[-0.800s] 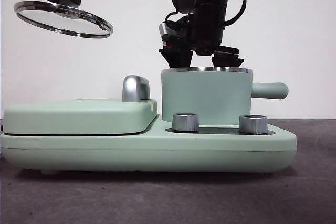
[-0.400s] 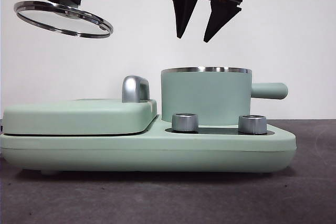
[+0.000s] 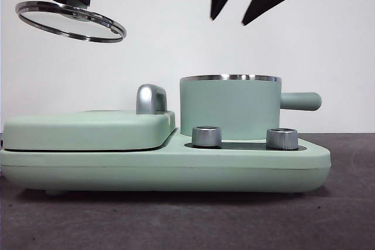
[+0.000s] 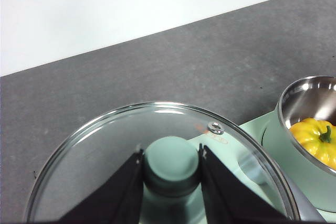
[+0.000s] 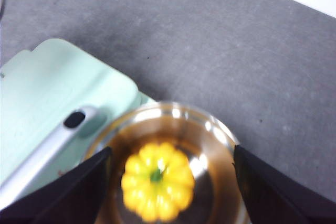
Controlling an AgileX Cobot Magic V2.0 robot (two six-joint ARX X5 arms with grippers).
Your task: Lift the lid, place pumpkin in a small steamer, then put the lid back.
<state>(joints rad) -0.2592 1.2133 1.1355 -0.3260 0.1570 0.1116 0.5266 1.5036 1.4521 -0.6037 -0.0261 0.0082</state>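
The yellow pumpkin point(image 5: 157, 180) point(image 4: 314, 139) lies inside the small steamer point(image 3: 229, 106), a mint-green pot with a steel rim and a side handle. High above the pot my right gripper point(image 3: 237, 7) point(image 5: 170, 187) hangs open with nothing in it. At the upper left of the front view, away from the pot, the glass lid point(image 3: 69, 20) point(image 4: 157, 150) hangs tilted. My left gripper point(image 4: 170, 166) is shut on the lid's mint-green knob.
The pot stands on a mint-green cooker base point(image 3: 164, 165) with two steel dials point(image 3: 207, 136) in front. To its left lies a flat griddle cover point(image 3: 88, 128) with a steel handle point(image 3: 151, 98). Dark grey table point(image 3: 345, 215) surrounds the base.
My right gripper has risen from the pot's rim to high above it, open and without the pumpkin. The lid and left gripper have stayed still.
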